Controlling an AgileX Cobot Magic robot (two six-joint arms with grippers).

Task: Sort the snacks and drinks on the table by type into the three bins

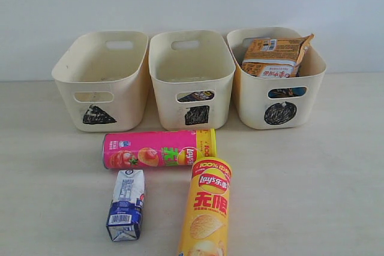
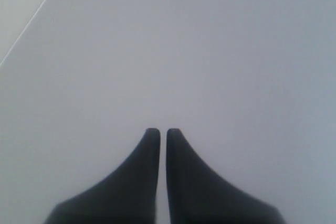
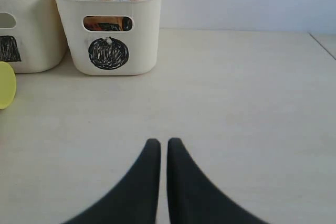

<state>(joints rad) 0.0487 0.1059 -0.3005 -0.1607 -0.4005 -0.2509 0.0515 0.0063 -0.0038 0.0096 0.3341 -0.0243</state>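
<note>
Bins stand three in a row on the table (image 1: 312, 178): the triangle bin (image 1: 69, 88), the square bin (image 1: 168, 88) and the circle bin (image 1: 252, 106), which holds one orange bag (image 1: 273, 58). Two chip tubes lie in front of them, the pink tube (image 1: 150, 149) and the yellow-orange tube (image 1: 207, 214), with one white-and-blue carton (image 1: 127, 205) beside them. The left fingers (image 2: 149, 150) and the right fingers (image 3: 149, 161) are pressed together, both pairs empty.

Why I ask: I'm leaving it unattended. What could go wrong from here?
The pink tube lies on its side and could roll if nudged. The yellow tube ends right by its lid, so gripping one might shove the other. The orange bag already sticks above the circle bin's rim, so another snack may not settle.
</note>
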